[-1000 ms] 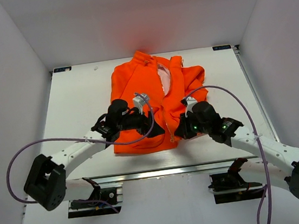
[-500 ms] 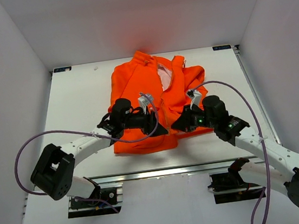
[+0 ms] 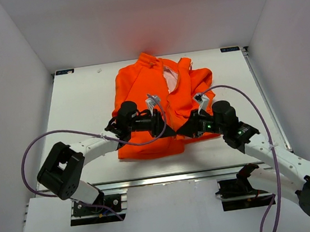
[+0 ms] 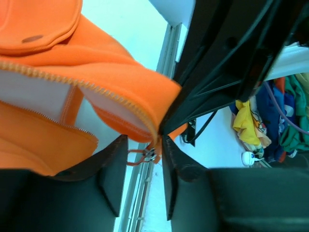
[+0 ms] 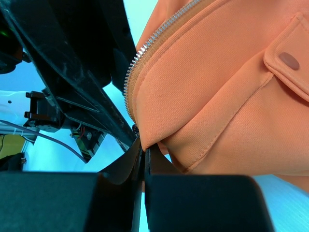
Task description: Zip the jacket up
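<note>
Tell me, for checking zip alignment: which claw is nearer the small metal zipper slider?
Left. Left claw straddles the small metal zipper slider; right claw pinches the orange fabric jacket beside it.

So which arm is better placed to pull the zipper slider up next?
Left, probably: the zipper slider sits inside the open left gripper, while the right gripper pinches the jacket hem.

White arms (image 3: 91,149), black joints (image 3: 126,111) and fingers (image 4: 113,176), purple cables (image 3: 50,134), perhaps green lights (image 3: 202,126).
</note>
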`<state>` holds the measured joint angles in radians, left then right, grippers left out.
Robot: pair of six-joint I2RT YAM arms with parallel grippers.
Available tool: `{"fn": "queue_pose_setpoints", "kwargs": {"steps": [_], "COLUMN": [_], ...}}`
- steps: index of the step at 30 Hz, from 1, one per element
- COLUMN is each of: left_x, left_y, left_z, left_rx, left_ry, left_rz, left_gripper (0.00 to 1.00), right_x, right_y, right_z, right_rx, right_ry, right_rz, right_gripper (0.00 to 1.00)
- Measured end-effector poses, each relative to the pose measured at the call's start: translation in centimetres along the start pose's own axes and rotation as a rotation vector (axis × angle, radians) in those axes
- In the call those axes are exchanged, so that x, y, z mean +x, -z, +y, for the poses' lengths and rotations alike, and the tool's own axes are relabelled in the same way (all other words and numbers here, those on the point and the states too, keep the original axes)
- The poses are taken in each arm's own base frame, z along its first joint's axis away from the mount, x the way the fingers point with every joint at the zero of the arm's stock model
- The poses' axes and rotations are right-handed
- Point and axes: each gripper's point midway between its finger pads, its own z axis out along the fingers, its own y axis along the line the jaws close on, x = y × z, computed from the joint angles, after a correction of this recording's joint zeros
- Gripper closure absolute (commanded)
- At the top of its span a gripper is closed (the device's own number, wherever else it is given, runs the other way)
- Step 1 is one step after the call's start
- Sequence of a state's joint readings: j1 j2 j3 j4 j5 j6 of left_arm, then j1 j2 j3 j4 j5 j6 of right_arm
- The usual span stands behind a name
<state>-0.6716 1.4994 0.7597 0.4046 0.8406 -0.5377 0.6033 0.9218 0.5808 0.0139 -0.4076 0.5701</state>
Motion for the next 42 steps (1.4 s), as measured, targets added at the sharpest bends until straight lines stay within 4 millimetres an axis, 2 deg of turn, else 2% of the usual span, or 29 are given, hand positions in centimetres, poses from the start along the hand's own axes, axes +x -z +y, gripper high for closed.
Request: {"fn": "queue_pose_setpoints", "kwargs": {"steps": [3, 7, 10, 11, 13, 14, 17, 18, 20, 24, 26, 30, 33, 34, 35, 39, 42], "left_x": [-0.3, 0.1, 0.6, 0.7, 0.9, 0.9, 1.1, 1.1, 1.2, 3.9, 5.2, 5.8, 5.6, 5.4, 5.2, 3.9, 2.1], "left_y": [0.0, -0.1, -0.5, -0.6, -0.8, -0.9, -1.2, -1.3, -1.4, -2.0, -2.2, -1.9, -1.4, -1.2, -1.0, 0.0, -0.1], "left_z": [-0.5, -1.0, -1.5, -1.6, -1.7, -1.8, -1.9, -1.9, -2.1, -3.6, -4.1, -3.8, -3.3, -3.0, -2.7, -1.7, -0.7], "left_rx": [0.024, 0.046, 0.058, 0.056, 0.053, 0.053, 0.047, 0.046, 0.047, 0.087, 0.094, 0.062, 0.001, -0.024, -0.059, -0.176, -0.252], "left_ry": [-0.003, 0.009, 0.01, 0.01, 0.009, 0.008, 0.006, 0.005, 0.008, 0.023, 0.033, 0.042, 0.028, 0.018, 0.01, -0.044, -0.105], "left_rz": [-0.009, -0.003, 0.009, 0.01, 0.009, 0.008, 0.002, 0.0, 0.002, 0.084, 0.125, 0.147, 0.136, 0.128, 0.119, 0.081, 0.053], "left_gripper": [0.65, 0.87, 0.92, 1.0, 1.0, 0.99, 0.85, 0.7, 0.6, 0.41, 0.38, 0.39, 0.21, 0.12, 0.08, 0.05, 0.06], "right_x": [0.2, -0.2, -0.3, -0.4, -0.5, -0.6, -0.8, -0.8, -0.8, -2.9, -3.7, -4.3, -4.3, -4.2, -4.2, -3.7, -3.5], "right_y": [0.0, -0.1, -0.2, -0.2, -0.1, 0.0, 0.1, 0.1, 0.2, 0.6, 1.0, 1.3, 1.3, 1.3, 1.3, 1.3, 1.3], "right_z": [-0.2, -0.3, -0.5, -0.5, -0.5, -0.6, -0.6, -0.6, -0.7, 0.0, 0.4, 0.9, 0.7, 0.7, 0.7, 0.7, 0.8], "right_rx": [0.002, 0.008, 0.014, 0.013, 0.017, 0.021, 0.028, 0.029, 0.033, 0.023, 0.013, 0.002, 0.006, 0.007, 0.006, 0.004, -0.001], "right_ry": [-0.001, -0.001, -0.011, -0.012, -0.014, -0.013, -0.011, -0.011, -0.011, 0.007, 0.017, 0.026, 0.024, 0.024, 0.024, 0.019, 0.017], "right_rz": [0.0, -0.026, -0.046, -0.052, -0.062, -0.067, -0.075, -0.075, -0.08, -0.171, -0.208, -0.235, -0.234, -0.231, -0.228, -0.207, -0.195], "right_gripper": [1.0, 1.0, 1.0, 1.0, 1.0, 1.0, 1.0, 1.0, 1.0, 1.0, 1.0, 1.0, 1.0, 1.0, 1.0, 1.0, 1.0]}}
